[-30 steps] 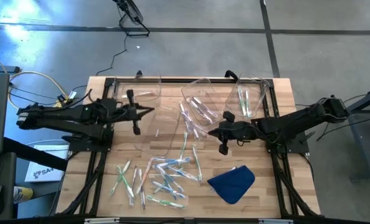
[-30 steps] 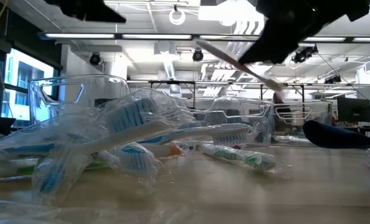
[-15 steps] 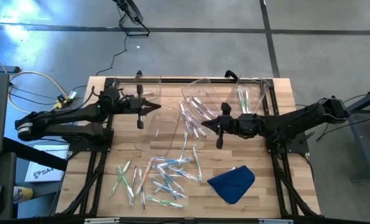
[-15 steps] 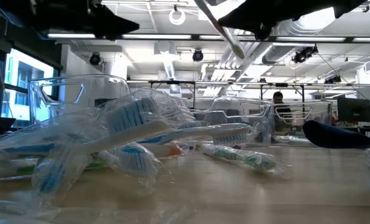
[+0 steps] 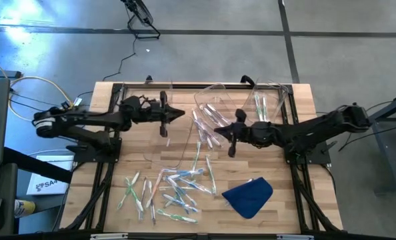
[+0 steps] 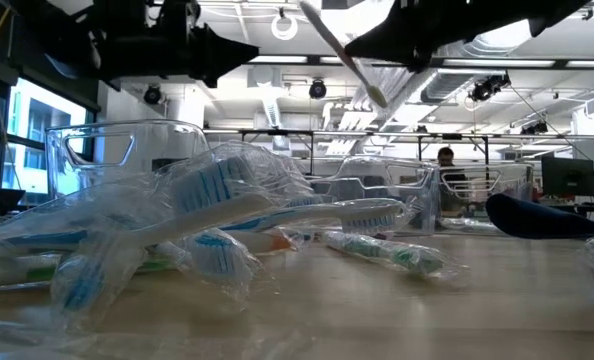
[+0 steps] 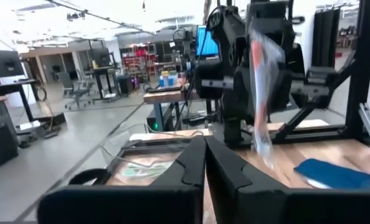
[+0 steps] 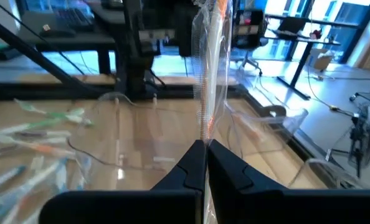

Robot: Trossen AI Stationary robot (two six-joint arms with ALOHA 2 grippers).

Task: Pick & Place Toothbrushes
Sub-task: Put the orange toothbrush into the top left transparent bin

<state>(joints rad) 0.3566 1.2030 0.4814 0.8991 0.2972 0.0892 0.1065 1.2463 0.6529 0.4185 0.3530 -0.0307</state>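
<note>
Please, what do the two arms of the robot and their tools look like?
Both the left arm and the right arm are dark, slim and jointed, with cables along them. The left tool and the right tool each have two black, angular fingers that narrow toward the tips. No markings show.

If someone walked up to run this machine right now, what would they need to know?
Right gripper: shut on a wrapped toothbrush, held up over the table's middle.
Left gripper: shut, holding nothing, raised over the left clear bin.
Done: a few brushes lie in the right-hand bins.
Left: the loose toothbrushes heaped at the table's front, beside the blue cloth.
</note>
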